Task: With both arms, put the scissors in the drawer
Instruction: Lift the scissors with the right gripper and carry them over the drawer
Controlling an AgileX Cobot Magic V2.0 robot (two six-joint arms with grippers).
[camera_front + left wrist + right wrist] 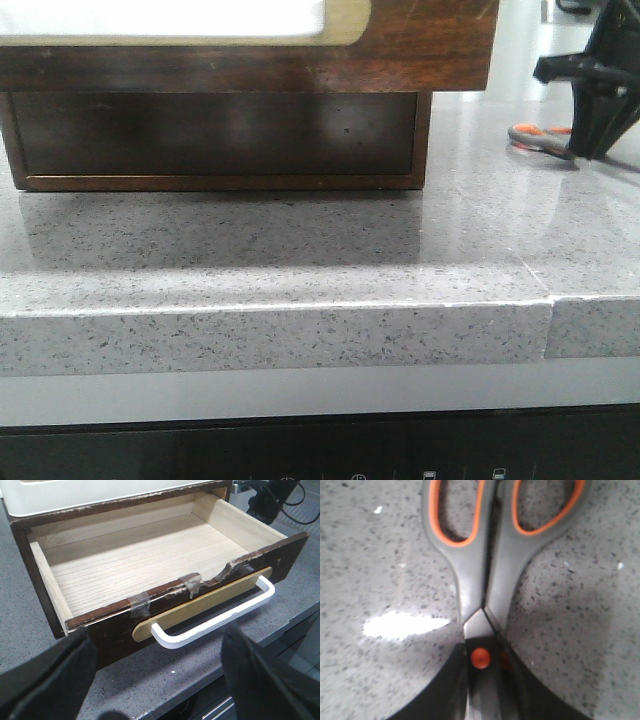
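The drawer [140, 560] stands pulled open and empty in the left wrist view, with a white handle [215, 620] on a tan plate. Its dark wood front [420, 50] fills the top of the front view. My left gripper [160, 680] is open, in front of the handle and apart from it. The scissors [480, 580], grey with orange-lined loops, lie on the counter to the right of the drawer [535, 137]. My right gripper [482, 680] is shut on the scissors at the orange pivot, and it also shows in the front view [590, 150]. The blades are hidden between the fingers.
The speckled grey stone counter [300, 250] has a front edge with a seam at the right [550, 320]. A dark wooden cabinet body [220, 140] sits under the drawer front. A white box [100, 495] rests on top of the cabinet.
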